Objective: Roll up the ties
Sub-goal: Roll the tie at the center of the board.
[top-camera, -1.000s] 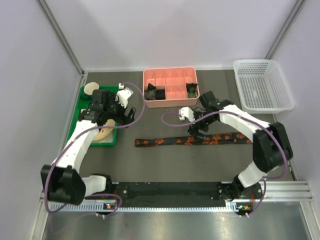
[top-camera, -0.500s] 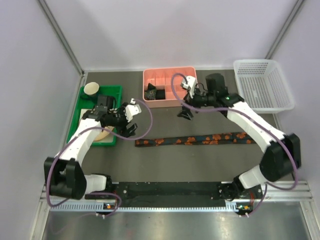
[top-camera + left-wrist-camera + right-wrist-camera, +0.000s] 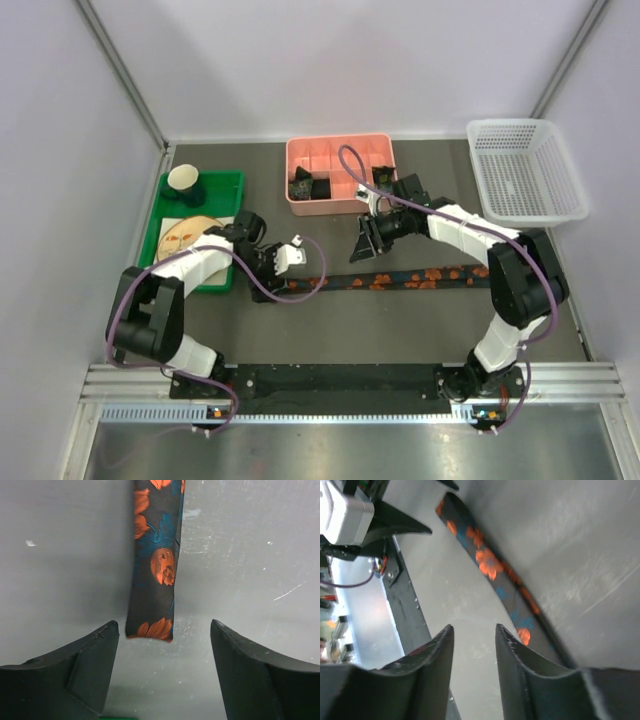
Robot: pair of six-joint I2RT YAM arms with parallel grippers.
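Remote view of the rolling station, places given from the pink box (image 3: 340,150). The tie (image 3: 400,279), black with orange blotches, lies flat and unrolled on the table on the near side of the box, stretched sideways and running well past the box's right edge.

(a) I have the left gripper (image 3: 165,630) at the tie's narrow end, near and to the left of the box. Its jaws are spread and empty, one finger on each side of the tip and touching no cloth. I judge this the stance for pinching the end, where a roll must begin.

(b) The right gripper (image 3: 474,632) hovers on the near side of the box's right half, above the tie's middle. Its fingers stand a narrow gap apart and hold nothing. It is probably placed to steady the strip.

(c) Half a second earlier the left gripper hung farther left, clear of the tie, and the right gripper sat closer to the box. The tie has not shifted.
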